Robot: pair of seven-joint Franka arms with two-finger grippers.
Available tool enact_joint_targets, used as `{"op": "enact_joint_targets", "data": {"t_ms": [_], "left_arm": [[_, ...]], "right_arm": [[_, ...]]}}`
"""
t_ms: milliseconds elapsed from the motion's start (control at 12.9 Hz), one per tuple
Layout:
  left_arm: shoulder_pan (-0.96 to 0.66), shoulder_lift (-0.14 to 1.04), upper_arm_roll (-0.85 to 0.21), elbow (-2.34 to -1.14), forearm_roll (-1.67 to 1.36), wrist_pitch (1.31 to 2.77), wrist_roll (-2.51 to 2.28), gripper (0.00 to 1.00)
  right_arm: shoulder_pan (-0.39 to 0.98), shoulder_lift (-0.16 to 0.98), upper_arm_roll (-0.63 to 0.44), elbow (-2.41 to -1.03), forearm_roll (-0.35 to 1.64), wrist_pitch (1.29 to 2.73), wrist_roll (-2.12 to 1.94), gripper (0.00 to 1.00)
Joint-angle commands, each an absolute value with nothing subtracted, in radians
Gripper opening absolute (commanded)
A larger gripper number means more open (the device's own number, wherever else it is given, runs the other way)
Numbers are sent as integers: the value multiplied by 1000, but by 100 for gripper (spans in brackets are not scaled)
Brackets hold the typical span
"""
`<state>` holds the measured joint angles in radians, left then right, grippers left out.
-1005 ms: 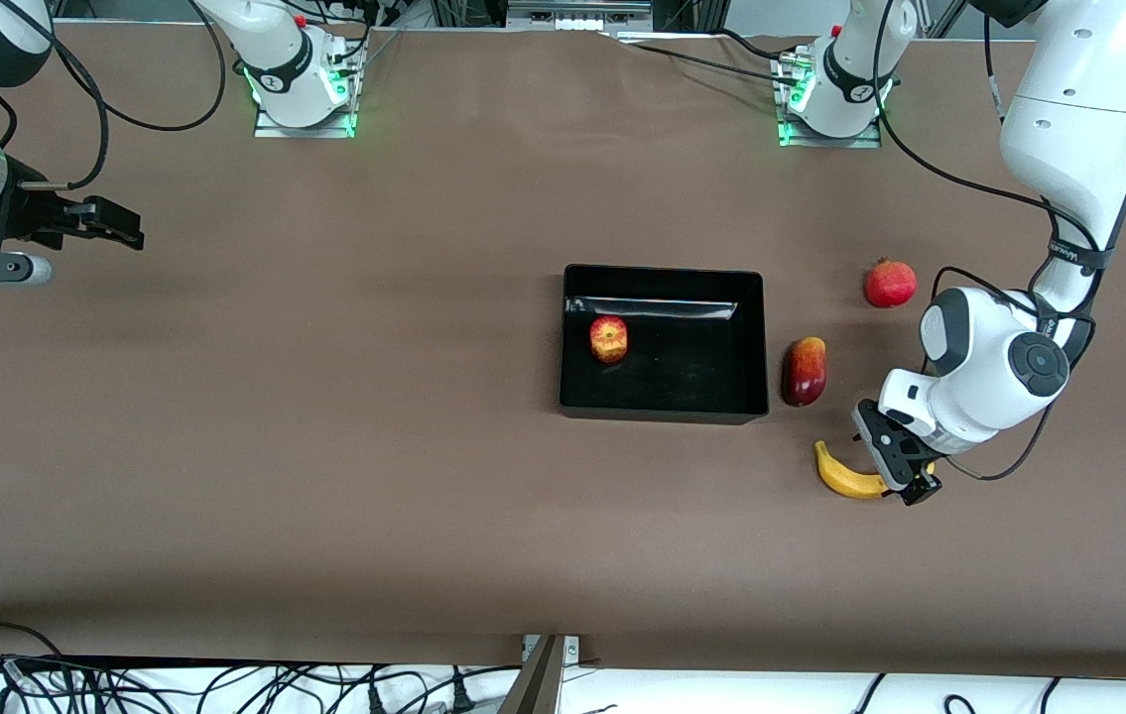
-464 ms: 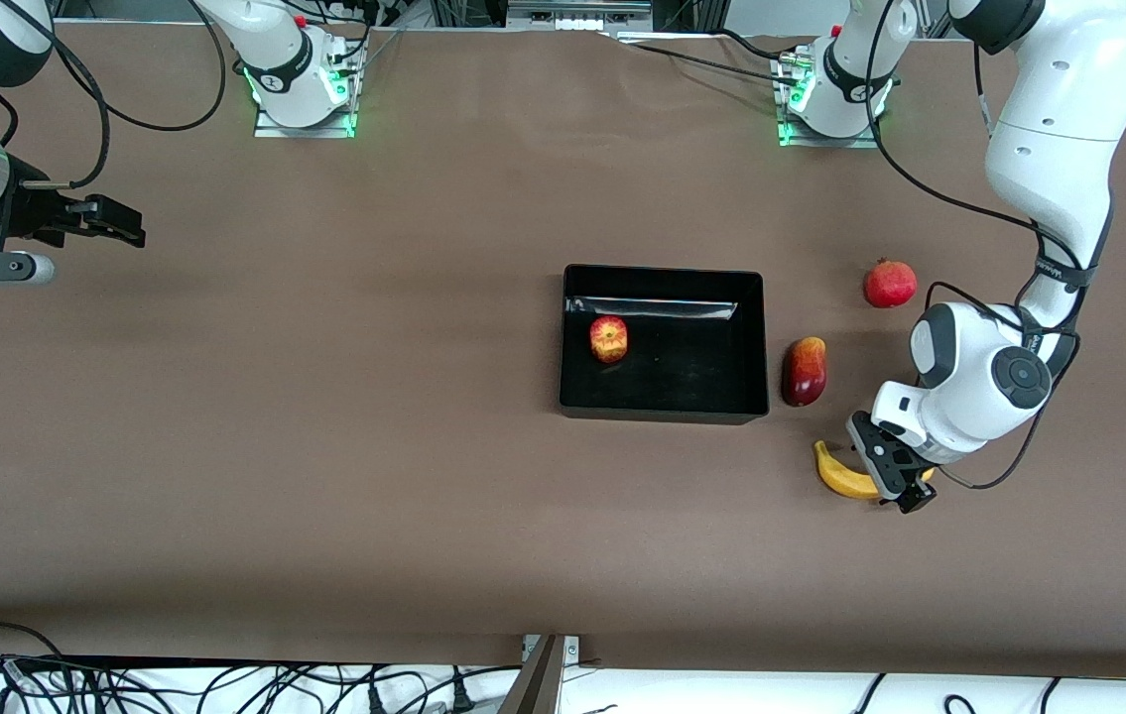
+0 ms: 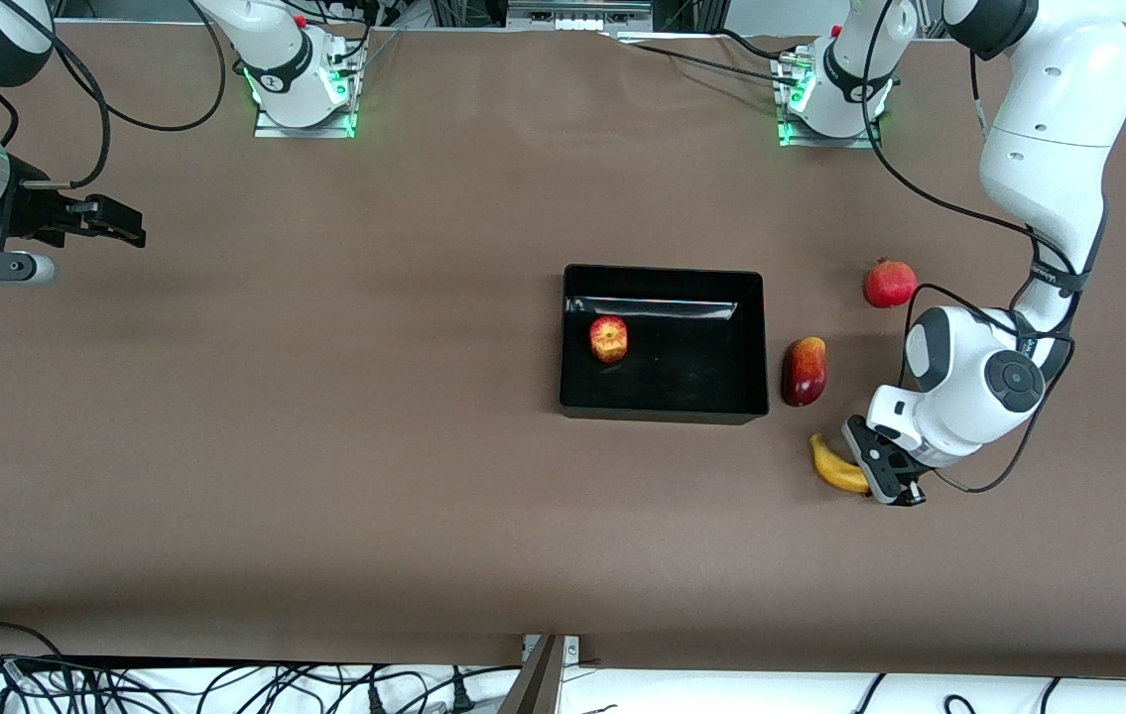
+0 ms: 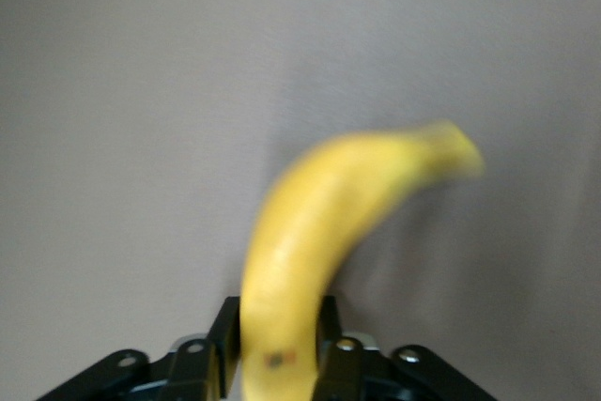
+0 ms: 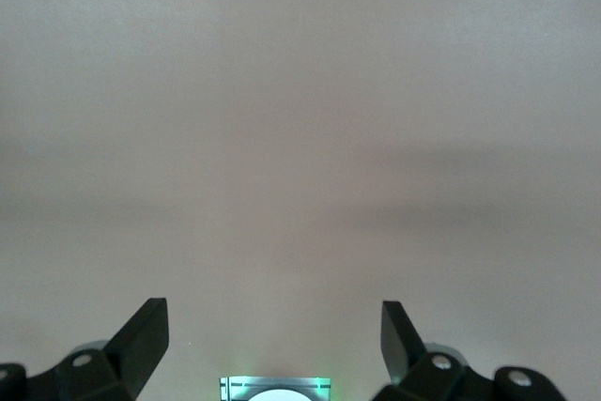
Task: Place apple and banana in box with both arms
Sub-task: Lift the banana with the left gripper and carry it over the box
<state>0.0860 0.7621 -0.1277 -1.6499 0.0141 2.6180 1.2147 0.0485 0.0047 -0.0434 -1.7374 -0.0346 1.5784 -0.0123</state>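
The apple (image 3: 608, 338) lies in the black box (image 3: 664, 409), near the middle of the side toward the right arm's end. The yellow banana (image 3: 834, 464) is in my left gripper (image 3: 882, 478), nearer the front camera than the box, toward the left arm's end of the table. In the left wrist view the banana (image 4: 319, 232) sits between the two fingers (image 4: 223, 340), which press on its sides. My right gripper (image 3: 116, 220) is open and empty, waiting high over the right arm's end of the table; its wrist view shows its spread fingers (image 5: 141, 337) over bare table.
A dark red-and-yellow oval fruit (image 3: 805, 371) lies just beside the box wall, between box and banana. A red pomegranate (image 3: 889, 284) lies farther from the front camera, beside the left arm's elbow.
My left gripper has come down and begun to close on the banana; the banana's free end has moved slightly toward the box. The right arm has not moved.
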Motion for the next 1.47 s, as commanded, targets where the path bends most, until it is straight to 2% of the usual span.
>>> {"op": "enact_joint_targets", "data": {"t_ms": [0,232,386,464,618,773,1005,1391], "left_arm": [[75,651,-117,-1658,-8,2495,1145,0],[46,502,-147,-1658,-20,2201,960,0],[-29,431,-147,-1683,-86,2074,774,0],[-67,395,-149,-1713,-97,2060,670,0],[-158,344,-150,-1794,-97,2069,502,0],[-231,344,-150,-1841,-95,2097,468,0],[-281,360,-150,-1957,-83,2268,434,0],[-285,448,-150,-1970,-46,2407,434,0]], "right_arm": [[52,2,-43,-1729,-25,1562,-2,100],[52,2,-43,-1729,-25,1559,-2,100],[52,2,-43,-1729,-25,1559,-2,100],[52,2,-43,-1727,-25,1563,-2,100],[52,2,-43,-1729,-25,1562,-2,100],[52,2,-43,-1727,-25,1566,-2,100],[51,2,-43,-1729,-25,1560,-2,100],[52,2,-43,-1729,-25,1562,-2,100]]}}
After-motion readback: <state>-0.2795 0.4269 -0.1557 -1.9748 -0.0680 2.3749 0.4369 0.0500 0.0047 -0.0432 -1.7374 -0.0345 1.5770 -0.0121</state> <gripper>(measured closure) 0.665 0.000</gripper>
